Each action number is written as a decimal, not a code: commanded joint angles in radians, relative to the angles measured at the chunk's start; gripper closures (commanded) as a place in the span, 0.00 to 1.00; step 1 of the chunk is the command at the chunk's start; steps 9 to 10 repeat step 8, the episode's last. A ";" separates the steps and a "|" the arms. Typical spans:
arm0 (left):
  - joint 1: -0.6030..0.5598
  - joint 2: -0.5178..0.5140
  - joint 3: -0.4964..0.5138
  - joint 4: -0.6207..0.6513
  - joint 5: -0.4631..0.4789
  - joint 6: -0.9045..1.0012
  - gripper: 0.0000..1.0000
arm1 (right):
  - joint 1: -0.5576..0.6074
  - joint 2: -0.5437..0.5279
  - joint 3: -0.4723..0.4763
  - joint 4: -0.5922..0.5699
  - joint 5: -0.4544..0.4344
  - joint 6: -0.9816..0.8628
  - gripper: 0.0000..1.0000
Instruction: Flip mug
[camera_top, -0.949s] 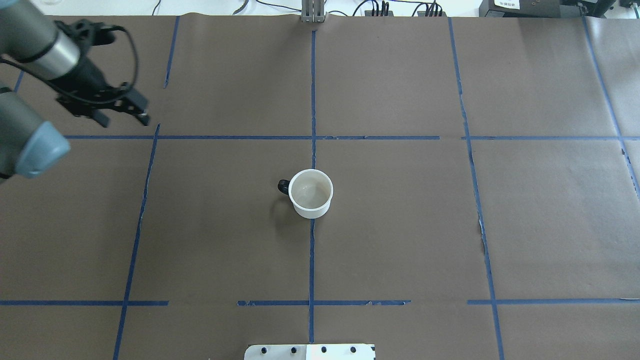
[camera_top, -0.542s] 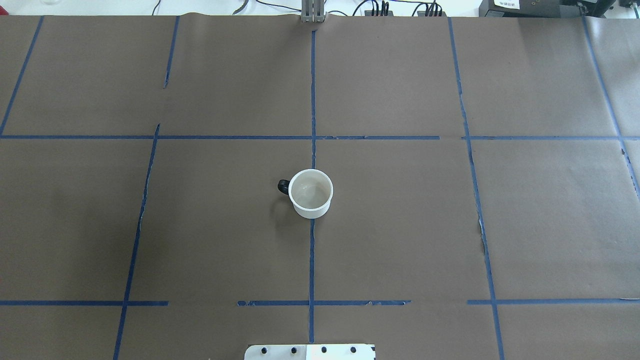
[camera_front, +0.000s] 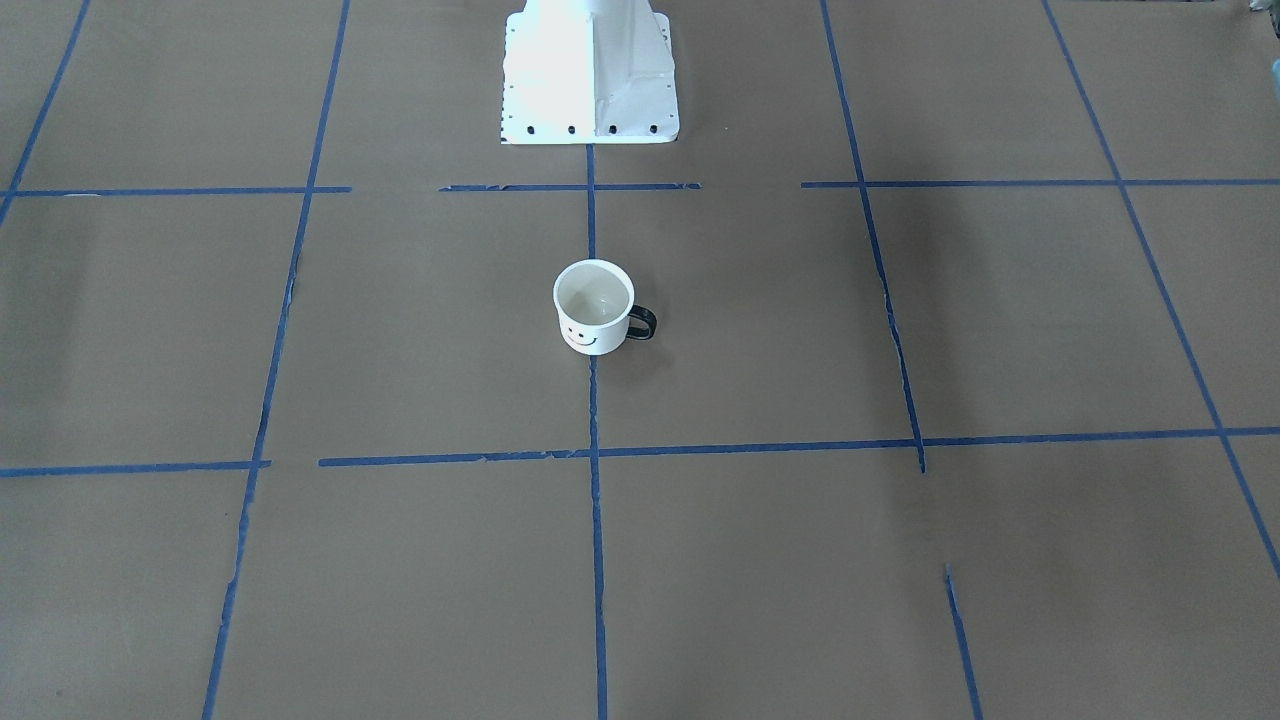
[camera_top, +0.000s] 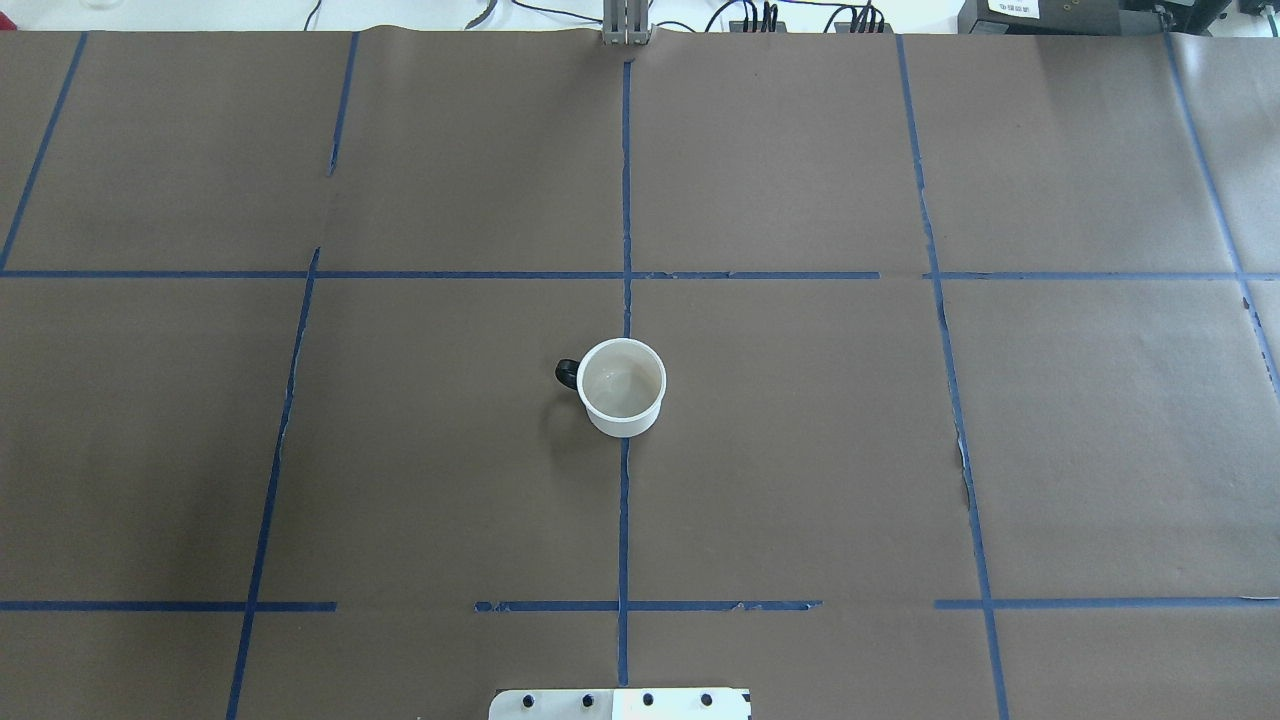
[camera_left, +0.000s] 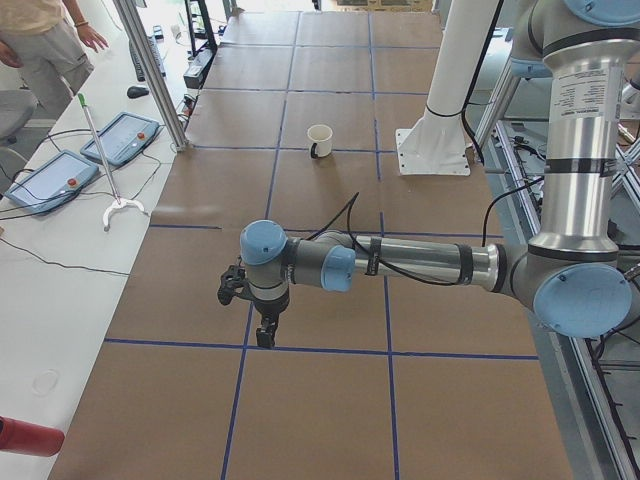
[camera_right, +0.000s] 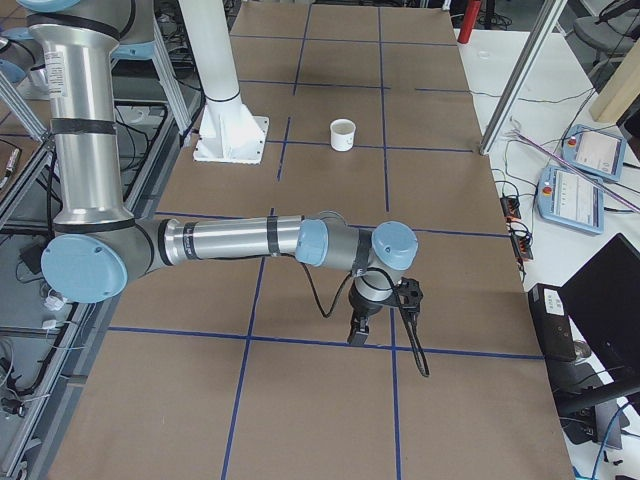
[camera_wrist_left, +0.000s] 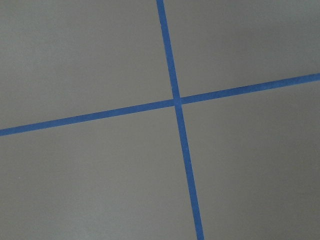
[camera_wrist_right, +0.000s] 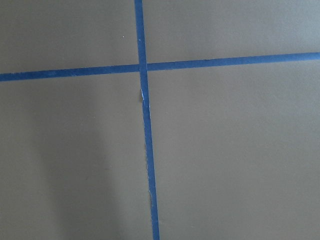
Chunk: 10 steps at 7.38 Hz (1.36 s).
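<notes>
Mug (camera_top: 621, 387) stands upright, mouth up, at the table's centre while your left gripper (camera_left: 262, 318), gone from overhead, hangs well apart, jaw state unreadable: flip apparently finished.

we see even, bright, diffuse light over the brown worktop (camera_top: 800, 480), with no harsh glare on the paper. the white robot base (camera_front: 588, 75) is blown out, its upper part nearly featureless. the mug (camera_front: 594, 307) casts only a faint, soft shadow toward its handle side. broad, dim shadow bands lie across the worktop in the front-facing view. both wrist views are slightly soft and flat, with a gentle darker patch at the lower left of the right one. the side views stay sharp, brighter toward the far end.
</notes>
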 joint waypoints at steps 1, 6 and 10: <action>-0.017 0.000 0.009 -0.008 -0.015 0.000 0.00 | 0.000 0.000 0.000 0.000 0.000 0.000 0.00; -0.017 0.003 0.023 -0.167 -0.018 0.011 0.00 | 0.000 0.000 0.000 0.000 0.000 0.000 0.00; -0.017 0.001 0.022 -0.166 -0.018 0.009 0.00 | 0.000 0.000 0.000 0.000 0.000 0.000 0.00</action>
